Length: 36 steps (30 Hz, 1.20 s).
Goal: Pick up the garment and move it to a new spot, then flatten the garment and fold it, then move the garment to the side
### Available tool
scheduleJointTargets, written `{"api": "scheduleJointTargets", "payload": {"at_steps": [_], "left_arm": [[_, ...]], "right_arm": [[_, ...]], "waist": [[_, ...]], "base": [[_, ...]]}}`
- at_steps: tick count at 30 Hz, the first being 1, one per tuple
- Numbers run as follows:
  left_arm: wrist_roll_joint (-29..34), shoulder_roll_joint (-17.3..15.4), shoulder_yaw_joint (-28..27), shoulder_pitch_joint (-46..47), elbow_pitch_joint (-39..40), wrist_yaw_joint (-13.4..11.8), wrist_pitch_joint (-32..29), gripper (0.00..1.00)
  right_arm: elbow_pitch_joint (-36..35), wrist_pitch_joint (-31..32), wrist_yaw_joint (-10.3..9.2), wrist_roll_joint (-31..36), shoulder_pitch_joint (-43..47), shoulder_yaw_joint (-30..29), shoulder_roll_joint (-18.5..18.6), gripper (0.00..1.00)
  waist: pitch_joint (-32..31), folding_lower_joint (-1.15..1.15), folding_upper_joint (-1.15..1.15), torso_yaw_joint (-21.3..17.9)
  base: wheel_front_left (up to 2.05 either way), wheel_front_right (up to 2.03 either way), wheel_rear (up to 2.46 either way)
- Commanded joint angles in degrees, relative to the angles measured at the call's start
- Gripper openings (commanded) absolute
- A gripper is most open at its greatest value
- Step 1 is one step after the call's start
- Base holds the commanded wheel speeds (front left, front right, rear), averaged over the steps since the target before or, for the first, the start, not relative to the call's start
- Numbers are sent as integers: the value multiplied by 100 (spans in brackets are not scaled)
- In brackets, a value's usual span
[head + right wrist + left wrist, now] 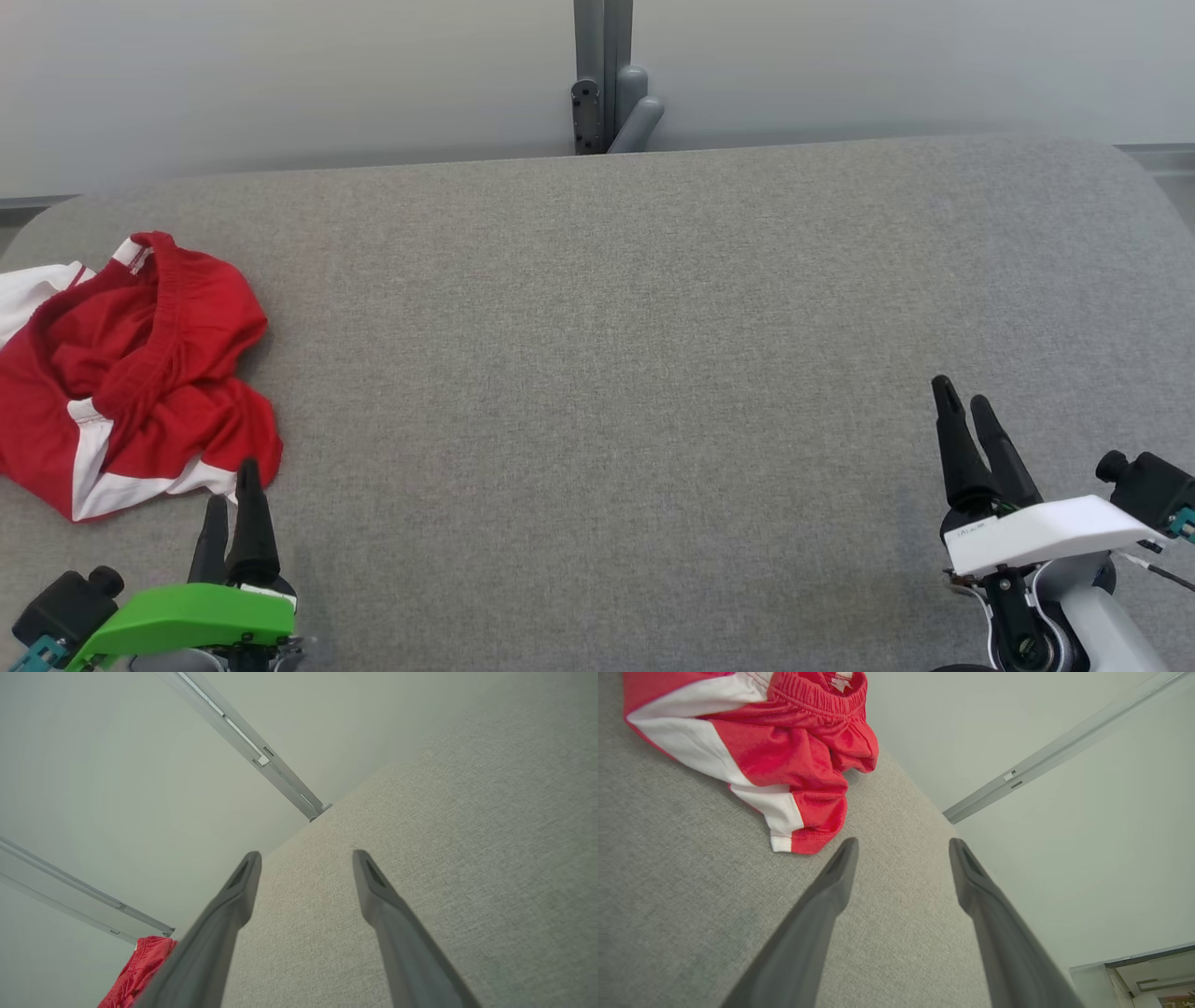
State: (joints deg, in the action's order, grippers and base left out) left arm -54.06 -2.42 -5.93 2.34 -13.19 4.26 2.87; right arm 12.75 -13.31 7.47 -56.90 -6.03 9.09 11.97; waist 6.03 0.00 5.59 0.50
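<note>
The garment [140,373], red shorts with white panels, lay crumpled in a loose heap at the left edge of the grey cloth-covered surface [607,373], nearer the far-left corner than the front one. One white panel ran to the left border of the head view, so whether it hung over the edge could not be told. Its gathered waistband [173,299] was bunched and turned up through the heap, which suggested that nothing had been flattened or folded yet.

The left hand [231,482] sat at the front-left corner, spread wide and holding nothing, its tips just beside the nearest hem of the shorts. In the left wrist view a strip of bare cloth showed between tips and hem, so they were apart. That placement made sense as a start: the closest arm was aimed at the closest corner of fabric.

The right hand [960,390] hovered near the front-right corner, also spread and empty, well apart from the garment. It was probably out of the way until the shorts were carried toward the open middle of the surface, where both arms could reach them. A grey post [607,84] stood behind the middle of the far edge, off the working area.
</note>
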Motion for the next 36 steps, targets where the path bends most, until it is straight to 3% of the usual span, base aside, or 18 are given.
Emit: {"api": "scheduleJointTargets", "payload": {"at_steps": [1,36], "left_arm": [[262,-29,-25,-17,45,44,62,100],[2965,-73,-38,-488,188,115,660,100]], "right_arm": [[-27,-47,1,332,-2,-99,12,100],[126,-114,2,3637,275,-823,-462,100]], "waist": [[2,0,0,-1],[20,0,0,25]], "base": [[0,0,0],[0,0,0]]}}
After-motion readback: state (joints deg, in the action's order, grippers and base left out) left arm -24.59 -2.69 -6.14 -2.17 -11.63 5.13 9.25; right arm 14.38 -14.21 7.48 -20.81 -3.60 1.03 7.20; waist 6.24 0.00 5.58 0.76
